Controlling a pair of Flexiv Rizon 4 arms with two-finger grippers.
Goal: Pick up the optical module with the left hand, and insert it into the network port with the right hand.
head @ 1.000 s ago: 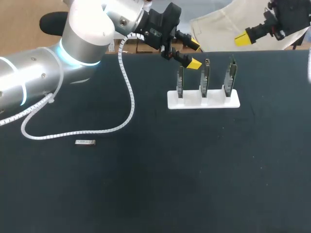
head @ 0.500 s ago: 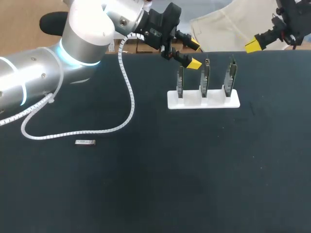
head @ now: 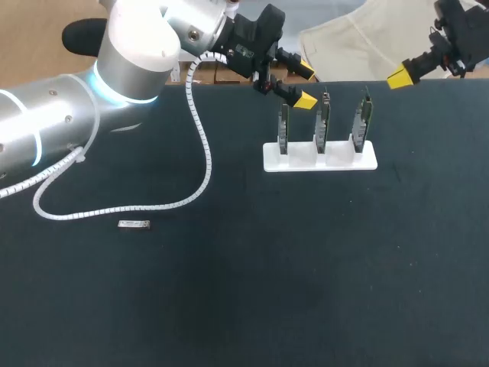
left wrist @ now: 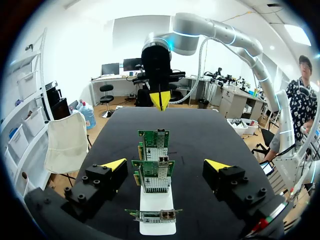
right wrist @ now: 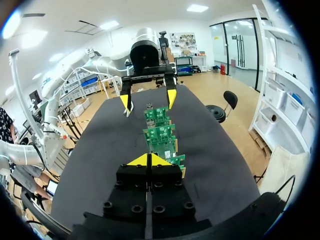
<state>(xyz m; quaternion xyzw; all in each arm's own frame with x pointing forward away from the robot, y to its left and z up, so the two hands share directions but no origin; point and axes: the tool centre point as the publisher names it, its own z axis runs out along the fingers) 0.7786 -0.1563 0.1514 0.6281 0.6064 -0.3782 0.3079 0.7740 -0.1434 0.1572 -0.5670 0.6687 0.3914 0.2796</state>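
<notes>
Untaken optical module lies on the desk well left of the card rack; left end effector hangs released over the rack, right end effector clenched empty beyond it, presumably awaiting handover.

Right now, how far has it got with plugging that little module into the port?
Nothing looks done yet. The optical module lies untouched, far from both arms. In hand: nothing; the left jaws stand open above the rack of network cards, and the right jaws are shut and empty, off past the rack. Picking up and inserting are both left.
</notes>
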